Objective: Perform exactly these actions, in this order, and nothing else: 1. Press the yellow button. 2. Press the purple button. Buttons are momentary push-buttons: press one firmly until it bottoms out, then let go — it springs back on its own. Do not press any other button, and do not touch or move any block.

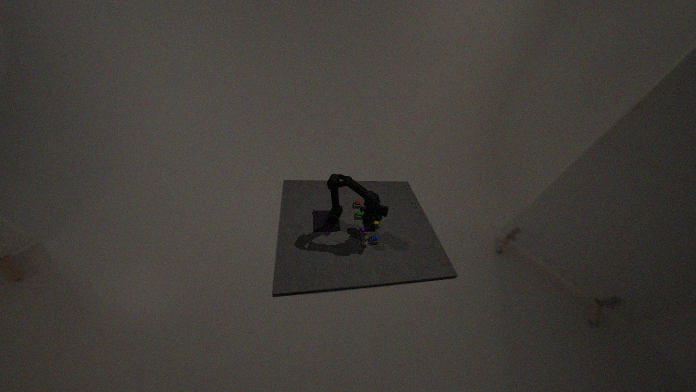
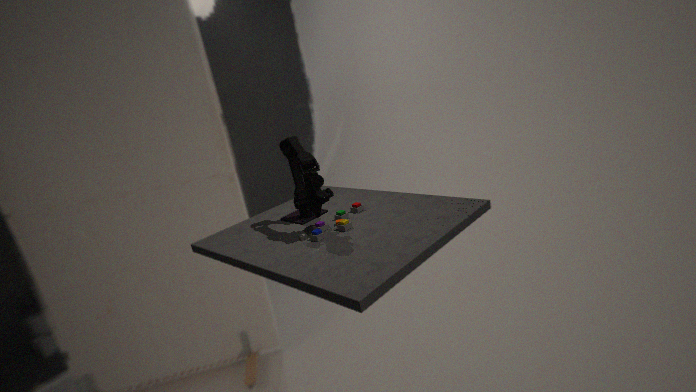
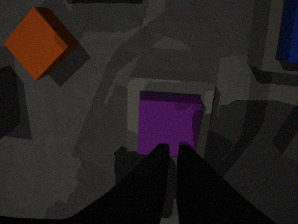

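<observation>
The purple button (image 1: 362, 229) (image 2: 320, 224) (image 3: 167, 122) sits on a grey base, its cap showing above the base in the wrist view. My gripper (image 3: 173, 154) is shut and empty. Its fingertips overlap the cap's lower edge in the wrist view; whether they touch it I cannot tell. The yellow button (image 1: 376, 223) (image 2: 344, 221) stands beside the dark gripper body in the top view, and is outside the wrist view.
An orange block (image 2: 338, 221) (image 3: 36, 44) lies near the yellow button. The blue button (image 1: 374, 238) (image 2: 316, 231) (image 3: 290, 35) is close to the purple one. The green button (image 1: 359, 213) (image 2: 340, 213) and red button (image 1: 357, 203) (image 2: 356, 204) stand farther off. A small pale object (image 2: 303, 236) lies near blue.
</observation>
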You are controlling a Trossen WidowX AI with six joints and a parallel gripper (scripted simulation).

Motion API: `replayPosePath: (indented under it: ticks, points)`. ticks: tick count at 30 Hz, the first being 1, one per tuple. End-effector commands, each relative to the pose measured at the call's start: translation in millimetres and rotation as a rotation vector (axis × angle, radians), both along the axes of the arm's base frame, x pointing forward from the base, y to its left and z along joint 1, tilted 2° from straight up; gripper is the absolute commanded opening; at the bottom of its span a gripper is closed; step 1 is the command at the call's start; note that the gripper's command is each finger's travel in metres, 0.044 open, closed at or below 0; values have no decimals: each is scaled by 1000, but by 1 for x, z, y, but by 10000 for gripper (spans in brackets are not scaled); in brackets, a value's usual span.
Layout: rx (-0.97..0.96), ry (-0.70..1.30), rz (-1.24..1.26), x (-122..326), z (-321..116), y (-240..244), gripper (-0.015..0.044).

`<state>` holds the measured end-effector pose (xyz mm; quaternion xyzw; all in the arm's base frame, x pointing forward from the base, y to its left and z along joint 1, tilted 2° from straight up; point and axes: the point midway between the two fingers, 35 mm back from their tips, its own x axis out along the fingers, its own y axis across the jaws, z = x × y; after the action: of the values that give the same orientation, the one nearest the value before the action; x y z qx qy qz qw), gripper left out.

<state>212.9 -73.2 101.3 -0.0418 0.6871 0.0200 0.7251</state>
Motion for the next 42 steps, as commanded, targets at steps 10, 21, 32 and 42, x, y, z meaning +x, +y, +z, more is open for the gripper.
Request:
replayPosePath:
  ticks: [10, 21, 32, 42]
  points:
    - [6, 8, 3, -1, -23, 1, 20]
    - [6, 8, 3, -1, -35, 1, 20]
    - [6, 8, 3, -1, -35, 1, 20]
    - [3, 5, 1, -1, -11, 0, 20]
